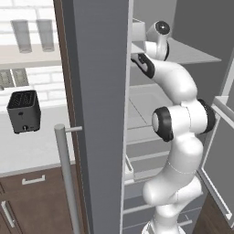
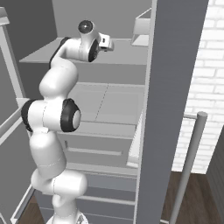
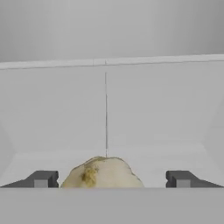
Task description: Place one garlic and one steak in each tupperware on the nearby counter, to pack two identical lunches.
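Observation:
A tan-yellow garlic point(image 3: 103, 173) lies on a pale fridge shelf in the hand view. My gripper point(image 3: 111, 179) is open around it. One dark fingertip point(image 3: 41, 178) stands to its left and the other to its right, each with a gap to the garlic. In the base views the arm reaches up into the open fridge at upper-shelf height point(image 2: 127, 52). The pale counter point(image 1: 32, 146) runs over brown cabinets at the left of the left base view. The steak and the tupperware are out of view.
The open grey fridge door point(image 1: 98, 114) with its long bar handle point(image 1: 66, 173) stands between the arm and the counter. A black toaster point(image 1: 23, 111) sits on the counter. Fridge shelves and drawers point(image 2: 105, 127) lie below the arm. A second door panel point(image 1: 219, 155) is at the right.

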